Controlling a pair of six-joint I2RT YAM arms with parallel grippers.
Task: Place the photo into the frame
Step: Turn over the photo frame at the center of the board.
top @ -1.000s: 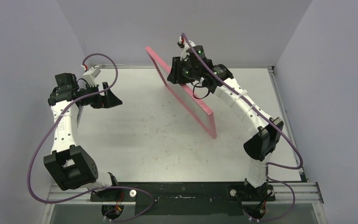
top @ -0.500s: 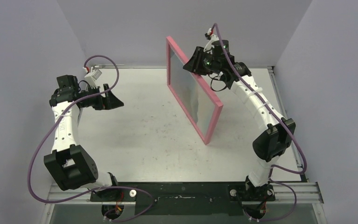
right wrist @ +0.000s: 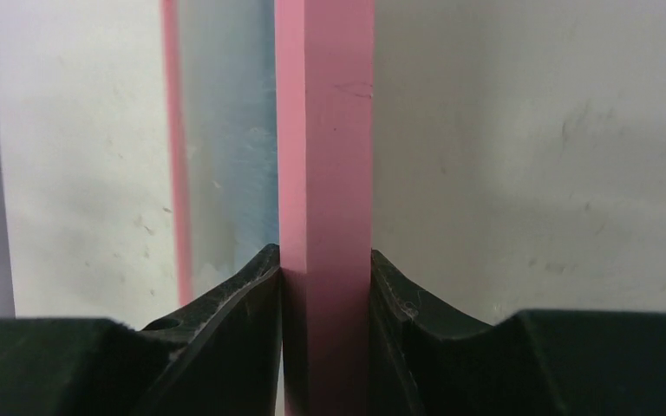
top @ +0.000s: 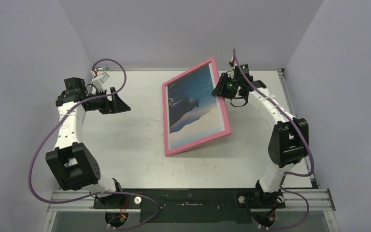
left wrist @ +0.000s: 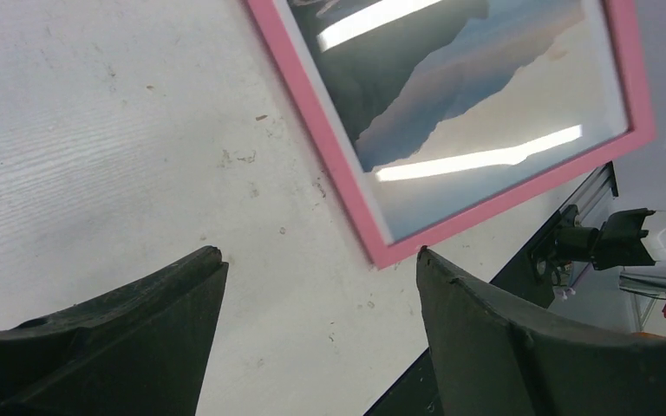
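Photo (top: 193,108): seated inside the frame (top: 198,144), blue sky and dark cloud shapes uppermost, pale clouds toward the near rail. No part of the print shows outside the pink rails.

Position: the frame sits right of centre on the tabletop (top: 135,130), front face turned up toward the overhead camera. It leans. The near rail slopes up to the right, though contact at its left end cannot be confirmed. The far end is raised.

Right claw (top: 221,90): closed on the frame's right rail about midway along. The wrist view shows both fingers (right wrist: 251,295) pressed flat against the pink rail, one on each side.

Left claw (top: 118,104): spread wide and holding nothing. It hangs over bare tabletop to the left of the frame, well apart from it. Its wrist view shows the frame's near corner lying beyond the fingertips.

Change noted: a second ago the frame stood nearly edge-on to the overhead camera, further back. Half a second ago it had swung partly round, showing glazing. It now presents its full front, lower and nearer. The left arm has barely shifted.

Assessment: insertion looks complete and the assembly has been turned face-up. What remains, in my judgement, is lowering the raised end flat and releasing the rail. An early release risks the frame dropping.
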